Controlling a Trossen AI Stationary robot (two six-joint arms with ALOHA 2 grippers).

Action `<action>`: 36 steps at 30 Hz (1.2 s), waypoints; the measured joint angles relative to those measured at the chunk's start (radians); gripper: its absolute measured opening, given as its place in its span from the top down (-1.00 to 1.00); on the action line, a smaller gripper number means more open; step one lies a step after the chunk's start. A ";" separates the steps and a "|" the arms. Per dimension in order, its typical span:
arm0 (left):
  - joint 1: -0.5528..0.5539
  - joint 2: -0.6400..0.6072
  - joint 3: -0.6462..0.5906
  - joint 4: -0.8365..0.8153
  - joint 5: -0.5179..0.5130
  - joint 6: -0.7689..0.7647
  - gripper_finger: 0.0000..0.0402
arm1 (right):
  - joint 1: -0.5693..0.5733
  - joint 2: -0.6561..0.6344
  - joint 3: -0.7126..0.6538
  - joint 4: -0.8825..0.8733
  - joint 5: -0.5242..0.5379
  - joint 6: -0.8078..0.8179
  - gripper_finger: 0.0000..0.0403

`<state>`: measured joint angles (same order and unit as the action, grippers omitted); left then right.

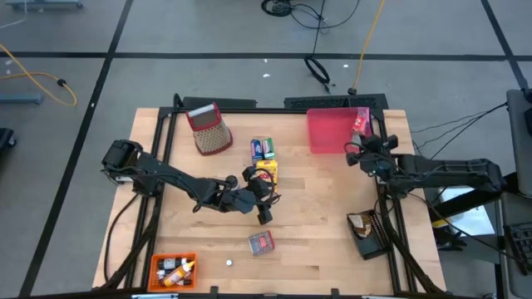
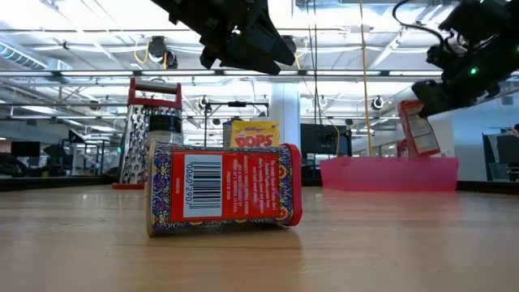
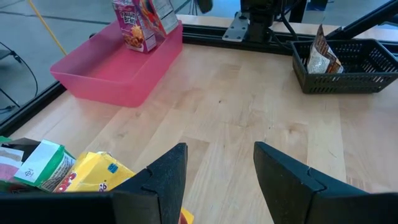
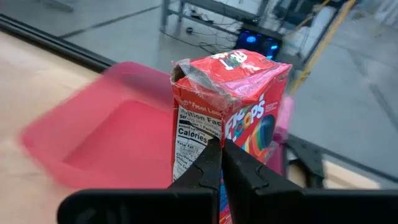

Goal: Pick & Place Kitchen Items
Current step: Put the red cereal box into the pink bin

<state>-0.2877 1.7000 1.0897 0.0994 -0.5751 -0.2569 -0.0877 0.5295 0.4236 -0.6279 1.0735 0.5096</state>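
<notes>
A wide stretch of bare table (image 1: pixel 316 224) is seen between the pink tray (image 1: pixel 328 133) at the far right edge and the black basket (image 1: pixel 370 237) near the right rim. The right gripper (image 4: pixel 219 149) is held over the tray's right edge, its fingers clenched on a red Froot Loops box (image 4: pixel 239 106) (torn at the top). At mid-table, the left gripper (image 3: pixel 217 168) hovers with jaws spread and empty; the yellow cereal box (image 3: pixel 93 177) lies toward nine o'clock of it in its wrist view. A red tin (image 2: pixel 223 191) lies on its side toward the near edge.
</notes>
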 joint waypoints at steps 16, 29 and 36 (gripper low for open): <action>0.012 0.000 0.000 0.000 0.000 0.000 0.07 | -0.196 -0.004 -0.091 0.271 -0.113 -0.238 1.00; 0.013 0.000 0.000 -0.001 0.000 -0.001 0.07 | -0.319 -0.005 -0.227 0.507 -0.161 -0.365 0.98; 0.013 0.000 0.000 -0.001 0.000 -0.001 0.07 | -0.336 -0.006 -0.227 0.508 -0.158 -0.367 0.79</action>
<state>-0.2752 1.7000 1.0897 0.0980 -0.5751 -0.2577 -0.4234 0.5236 0.1970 -0.1195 0.9154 0.1425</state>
